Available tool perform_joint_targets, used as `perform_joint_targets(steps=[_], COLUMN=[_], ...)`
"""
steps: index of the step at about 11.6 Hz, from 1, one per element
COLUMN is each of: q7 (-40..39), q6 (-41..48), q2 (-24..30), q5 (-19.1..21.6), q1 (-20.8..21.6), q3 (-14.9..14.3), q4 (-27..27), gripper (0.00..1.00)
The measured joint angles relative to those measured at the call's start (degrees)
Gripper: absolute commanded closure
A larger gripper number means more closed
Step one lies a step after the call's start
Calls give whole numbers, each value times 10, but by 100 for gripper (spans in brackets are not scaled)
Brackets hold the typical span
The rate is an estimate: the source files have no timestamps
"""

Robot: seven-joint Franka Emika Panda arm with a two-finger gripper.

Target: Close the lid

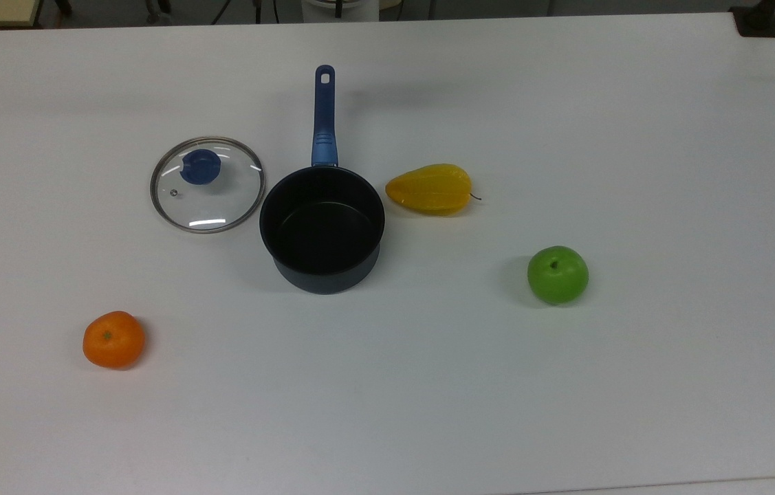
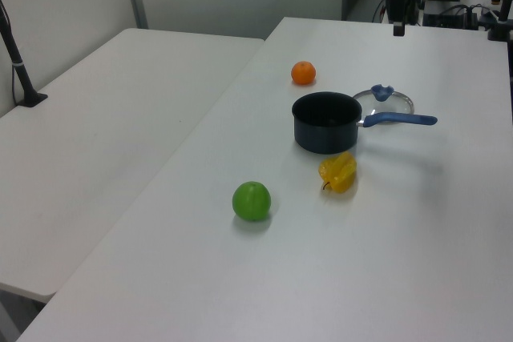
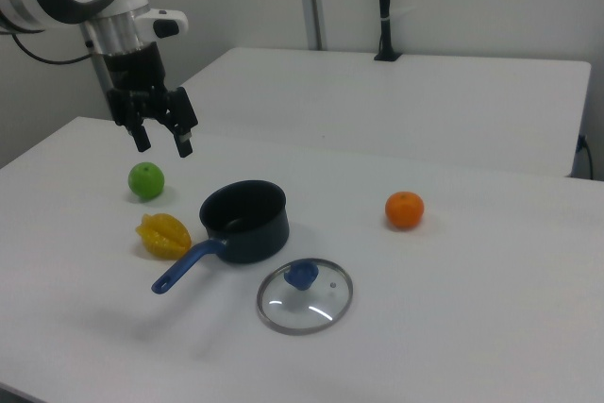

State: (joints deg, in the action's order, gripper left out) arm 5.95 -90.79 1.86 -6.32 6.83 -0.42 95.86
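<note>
Lid (image 1: 208,184): flat on the table (image 1: 566,385), just beside the pan (image 1: 322,230) on the top view's left; I judge it stiff, breakable, slippery glass, best taken by its blue knob (image 1: 200,167); my gripper (image 3: 161,138) hangs open, empty, well apart.

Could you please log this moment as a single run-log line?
gripper: open, raised, holding nothing | lid: flat on table beside saucepan | saucepan: uncovered, empty | step: lid not yet grasped
</note>
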Motion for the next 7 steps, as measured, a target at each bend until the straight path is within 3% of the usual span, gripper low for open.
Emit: perform_joint_targets(steps=[7], q7=[-1], q6=[-3], q2=[0], q5=[0], q1=[-9], q3=[-1], q4=[0], gripper=[0])
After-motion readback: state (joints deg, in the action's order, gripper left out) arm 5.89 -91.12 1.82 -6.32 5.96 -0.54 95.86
